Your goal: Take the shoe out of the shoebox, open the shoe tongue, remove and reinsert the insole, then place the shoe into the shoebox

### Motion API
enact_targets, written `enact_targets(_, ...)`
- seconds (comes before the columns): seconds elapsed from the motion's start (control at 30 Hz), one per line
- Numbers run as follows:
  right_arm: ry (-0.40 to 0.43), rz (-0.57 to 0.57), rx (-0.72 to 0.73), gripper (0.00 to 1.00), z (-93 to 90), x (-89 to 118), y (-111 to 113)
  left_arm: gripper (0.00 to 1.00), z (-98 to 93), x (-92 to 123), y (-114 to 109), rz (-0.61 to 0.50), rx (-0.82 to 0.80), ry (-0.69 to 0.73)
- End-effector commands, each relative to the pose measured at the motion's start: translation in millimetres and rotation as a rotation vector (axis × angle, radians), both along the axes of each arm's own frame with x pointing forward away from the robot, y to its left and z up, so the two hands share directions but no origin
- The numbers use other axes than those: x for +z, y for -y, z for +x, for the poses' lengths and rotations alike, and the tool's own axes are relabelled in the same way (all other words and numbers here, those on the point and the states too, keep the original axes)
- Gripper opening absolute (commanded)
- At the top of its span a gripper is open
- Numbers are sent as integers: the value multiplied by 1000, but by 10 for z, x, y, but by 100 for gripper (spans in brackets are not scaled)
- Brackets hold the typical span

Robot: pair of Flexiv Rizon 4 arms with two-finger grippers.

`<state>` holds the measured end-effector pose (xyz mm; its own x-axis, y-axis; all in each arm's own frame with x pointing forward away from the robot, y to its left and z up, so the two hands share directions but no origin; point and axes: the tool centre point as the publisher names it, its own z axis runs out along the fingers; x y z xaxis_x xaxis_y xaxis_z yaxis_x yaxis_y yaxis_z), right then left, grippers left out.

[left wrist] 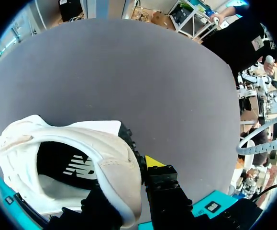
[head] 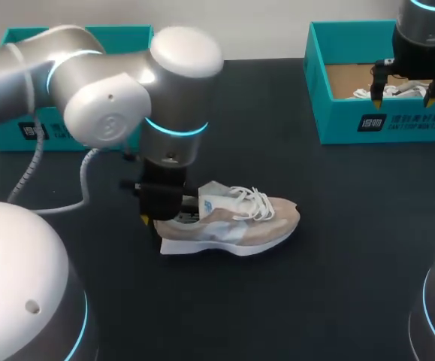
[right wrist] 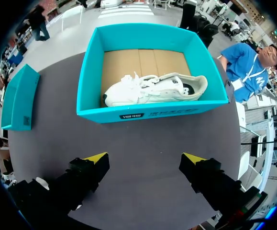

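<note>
Fig.: L gripper (head: 157, 222) pinches heel wall of shoe (head: 232, 222), upright on table (head: 315, 286), prob. setting it down and about to let go; R gripper (right wrist: 143, 165) hangs wide open before box (right wrist: 90, 86) w/ 2nd shoe (right wrist: 152, 88).

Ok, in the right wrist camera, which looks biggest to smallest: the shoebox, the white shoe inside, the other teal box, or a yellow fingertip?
1. shoebox
2. white shoe
3. other teal box, nearly the shoe's size, so unsure
4. yellow fingertip, though nearest
</note>
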<state>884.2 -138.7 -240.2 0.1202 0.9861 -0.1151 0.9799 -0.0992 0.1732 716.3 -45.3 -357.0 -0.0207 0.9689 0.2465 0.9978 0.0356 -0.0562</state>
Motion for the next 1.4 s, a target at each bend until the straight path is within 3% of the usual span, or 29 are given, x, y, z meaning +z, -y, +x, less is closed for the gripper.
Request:
enact_targets(0.03, 1, 1, 0, 100, -1, -4, 0, 0, 3, -154, 37, 14, -5, 0)
enact_targets(0.27, 1, 1, 0, 100, -1, -4, 0, 0, -13, -256, 12, 46, -13, 12)
enact_targets(0.3, 1, 1, 0, 100, -1, -4, 0, 4, -14, -263, 12, 49, -11, 13)
enact_targets(0.37, 1, 1, 0, 100, -1, -4, 0, 41, -14, -265, 12, 48, -12, 11)
enact_targets(0.4, 1, 1, 0, 100, -1, -4, 0, 49, -15, -265, 12, 49, -12, 11)
enact_targets(0.43, 1, 1, 0, 100, -1, -4, 0, 98, -16, -263, 9, 48, -11, 11)
enact_targets(0.63, 1, 1, 0, 100, -1, -4, 0, 100, -7, -67, -53, -31, 2, -5)
enact_targets(0.93, 1, 1, 0, 100, -1, -4, 0, 100, -24, 377, -193, -240, 94, -64)
enact_targets(1.27, 1, 1, 0, 100, -1, -4, 0, 100, -149, 621, -565, -497, 313, -252)
enact_targets(1.4, 1, 1, 0, 100, -1, -4, 0, 100, -160, 646, -598, -516, 331, -302)
